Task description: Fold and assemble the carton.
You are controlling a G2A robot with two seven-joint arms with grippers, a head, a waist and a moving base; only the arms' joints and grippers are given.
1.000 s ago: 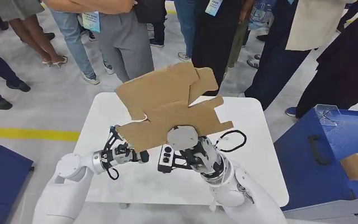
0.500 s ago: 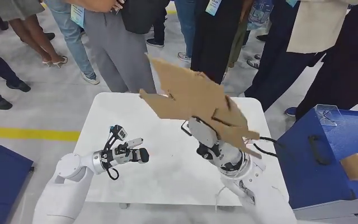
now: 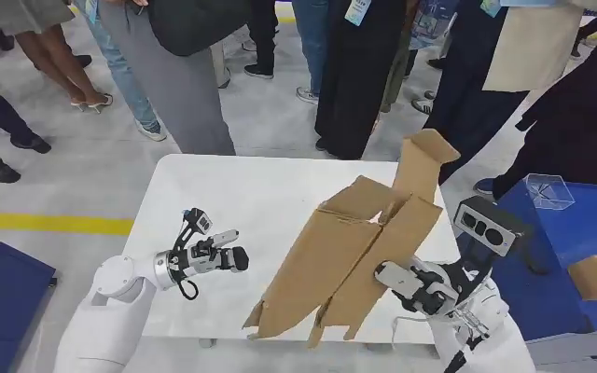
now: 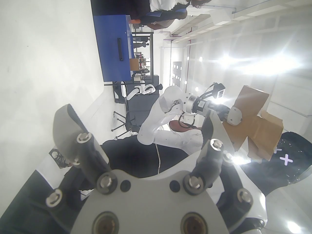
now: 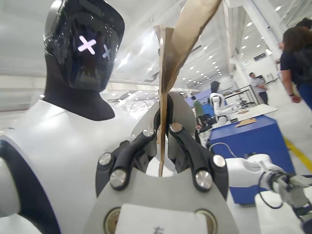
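The right claw (image 5: 162,125) clamps one edge of the flattened carton (image 3: 347,261), which slants away from it over the tabletop (image 3: 252,196). The left claw (image 3: 233,252), spread wide and empty, sits well clear of it

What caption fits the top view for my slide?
Right gripper clamps the carton, slanted over the table; left gripper open and empty.

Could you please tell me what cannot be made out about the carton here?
Top view: whether the carton's lower end touches the table; the angle does not tell.
Right wrist view: the carton's upper part is cut off by the edge; seen edge-on in the right claw, its folds cannot be read.
Left wrist view: lamp glare and a finger of the left claw hide part of the carton.
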